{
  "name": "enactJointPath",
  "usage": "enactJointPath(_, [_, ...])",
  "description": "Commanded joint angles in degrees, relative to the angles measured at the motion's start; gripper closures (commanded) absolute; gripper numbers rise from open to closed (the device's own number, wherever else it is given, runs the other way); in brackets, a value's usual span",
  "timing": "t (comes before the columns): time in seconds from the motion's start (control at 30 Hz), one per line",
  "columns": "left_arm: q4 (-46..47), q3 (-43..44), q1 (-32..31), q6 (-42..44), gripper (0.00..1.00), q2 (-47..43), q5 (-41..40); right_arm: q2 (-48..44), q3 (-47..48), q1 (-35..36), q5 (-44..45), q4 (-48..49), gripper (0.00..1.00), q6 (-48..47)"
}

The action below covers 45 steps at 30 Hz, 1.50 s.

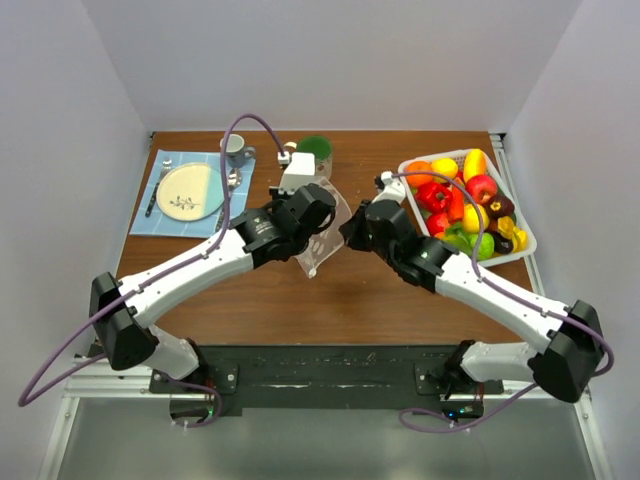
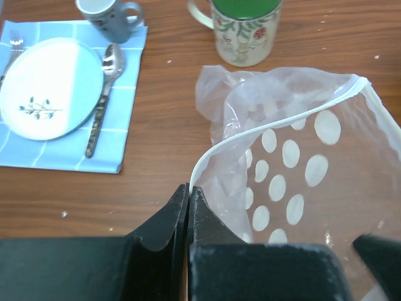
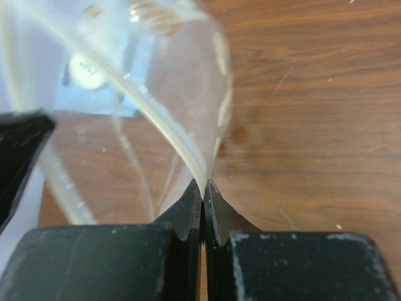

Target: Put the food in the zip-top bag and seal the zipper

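Observation:
The clear zip-top bag (image 1: 322, 243) with white dots hangs between both grippers above the table's middle. My left gripper (image 2: 188, 187) is shut on the pale zipper (image 2: 263, 125) strip at one end of the bag's mouth. My right gripper (image 3: 204, 184) is shut on the zipper (image 3: 164, 126) strip at the other end. The bag (image 2: 301, 175) is open at the mouth, and I see no food inside it. The food (image 1: 462, 205), glossy red, yellow, orange and green toy pieces, lies piled in the white basket (image 1: 526, 245) at the far right.
A blue placemat (image 1: 160, 215) with a plate (image 1: 188, 192), spoon and grey mug (image 1: 236, 149) lies at the far left. A floral mug (image 2: 244, 31) with a green inside stands behind the bag. Bare wooden table (image 1: 330, 300) lies in front of the bag.

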Motion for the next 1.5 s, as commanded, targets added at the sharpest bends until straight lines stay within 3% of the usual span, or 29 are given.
enactJointPath(0.0, [-7.7, 2.5, 0.0, -3.9, 1.00, -1.4, 0.3, 6.5, 7.6, -5.2, -3.1, -9.5, 1.00, -5.1])
enactJointPath(0.17, [-3.8, -1.4, 3.7, -3.7, 1.00, -3.2, 14.7, 12.9, 12.1, -10.3, -5.2, -12.0, 1.00, -10.6])
enactJointPath(0.43, [-6.0, 0.1, 5.6, -12.7, 1.00, -4.5, 20.9, 20.6, 19.3, -10.4, -9.6, -11.0, 1.00, -14.5])
enactJointPath(0.57, [-3.9, -2.0, 11.6, -13.3, 1.00, -3.1, 28.7, 21.2, 20.2, -10.4, -10.8, -10.9, 1.00, -15.4])
enactJointPath(0.63, [-2.4, -2.0, 12.7, -8.7, 1.00, -1.6, 30.9, 20.4, 19.7, -10.4, -11.7, -9.9, 1.00, -15.4])
enactJointPath(0.77, [-0.4, -3.5, 12.5, -10.0, 1.00, 0.9, 24.4, 18.8, 18.5, -10.4, -13.2, -8.5, 0.91, -15.4])
enactJointPath(0.9, [-1.7, -1.4, 12.5, -12.4, 1.00, 4.8, 26.0, 16.1, 18.1, -10.4, -12.9, -9.1, 0.65, -16.1])
enactJointPath(1.0, [-5.7, 2.0, 12.5, -18.6, 1.00, 8.1, 25.4, 12.9, 17.5, -10.4, -12.6, -9.1, 0.54, -16.6])
enactJointPath(1.2, [-4.7, 3.4, 12.5, -25.1, 1.00, 10.5, 30.2, 5.5, 16.8, -10.4, -7.2, -14.3, 0.38, -16.6])
enactJointPath(1.33, [-2.0, 3.8, 12.4, -26.6, 1.00, 10.9, 34.0, 1.9, 16.5, -11.1, 4.0, -20.2, 0.29, -17.6])
enactJointPath(1.47, [-1.7, 5.3, 12.0, -27.4, 1.00, 13.2, 35.5, 1.4, 16.8, -17.7, 6.6, -23.3, 0.26, -19.3])
